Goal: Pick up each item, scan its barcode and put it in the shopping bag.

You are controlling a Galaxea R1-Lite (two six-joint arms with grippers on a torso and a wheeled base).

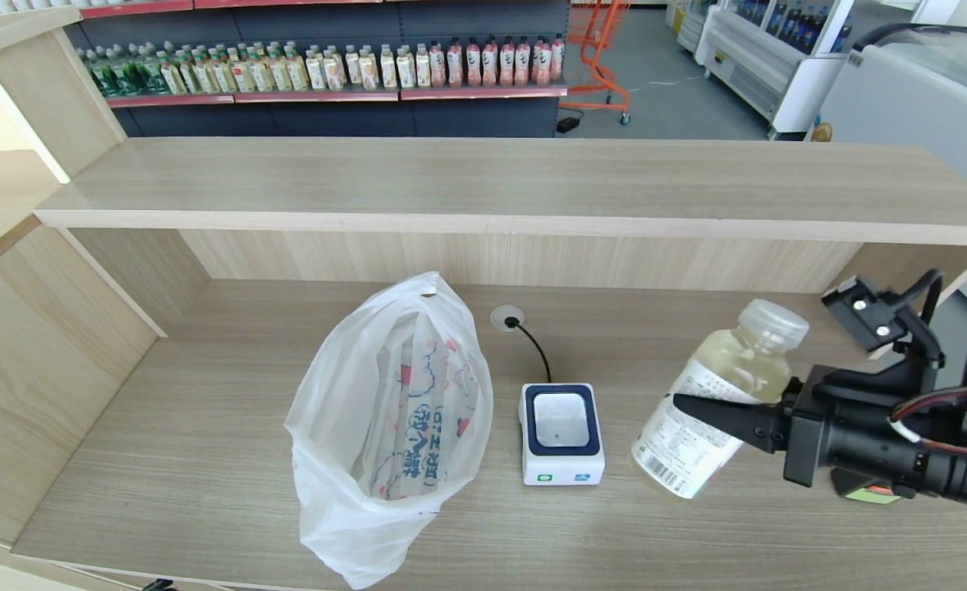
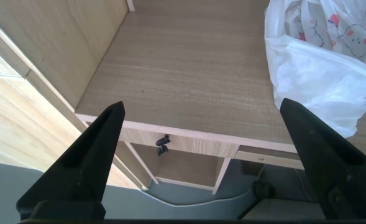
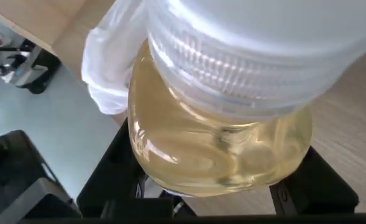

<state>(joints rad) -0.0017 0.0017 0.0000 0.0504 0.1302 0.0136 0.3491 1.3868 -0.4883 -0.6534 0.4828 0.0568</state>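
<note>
A clear bottle (image 1: 717, 396) of pale yellow drink with a white cap and white label hangs tilted above the counter, just right of the scanner (image 1: 561, 434). My right gripper (image 1: 709, 410) is shut on the bottle; the right wrist view has its cap and neck (image 3: 232, 112) close up between the black fingers. The white shopping bag (image 1: 389, 427) stands open left of the scanner with a printed packet inside. My left gripper (image 2: 201, 155) is open, off the counter's front edge, left of the bag (image 2: 322, 68), holding nothing.
The scanner's black cable (image 1: 533, 345) runs to a grommet in the wooden counter (image 1: 204, 460). Side walls and a raised shelf (image 1: 492, 180) enclose the counter. Bare counter lies left of the bag.
</note>
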